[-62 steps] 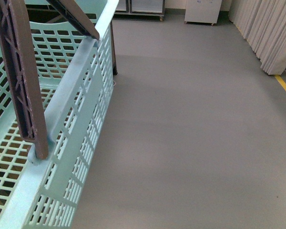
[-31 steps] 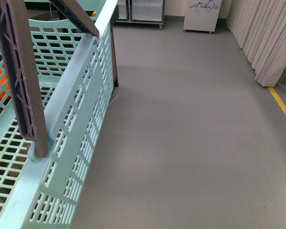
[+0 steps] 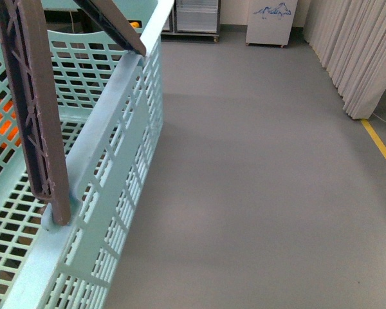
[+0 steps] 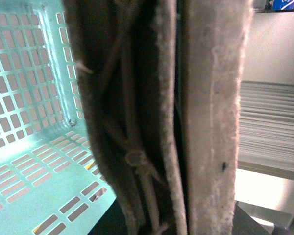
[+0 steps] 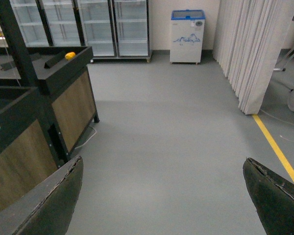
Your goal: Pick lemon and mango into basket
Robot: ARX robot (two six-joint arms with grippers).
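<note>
The light teal basket (image 3: 116, 167) fills the left of the front view, its brown-grey handles (image 3: 35, 116) raised. In the left wrist view those handles (image 4: 210, 122) run through the middle, with my left gripper (image 4: 179, 220) shut on them, and the slotted floor (image 4: 34, 166) lies beyond. An orange patch (image 3: 0, 125) shows through the basket's slots; I cannot tell what fruit it is. A small yellow fruit (image 5: 70, 55) lies on a dark stand; lemon or not, I cannot tell. The mango is out of view. My right gripper (image 5: 161, 200) hangs open over bare floor.
A dark wood-panelled display stand (image 5: 63, 103) is to the left in the right wrist view. Glass-door fridges (image 5: 93, 27) and a white chest freezer (image 5: 187, 35) line the far wall. A curtain (image 5: 245, 49) and a yellow floor line (image 5: 277, 147) are at the right.
In the front view the basket's rim and handles have shifted a little to the right. The orange patch has come into sight behind the slots, and the far wall has shifted.
</note>
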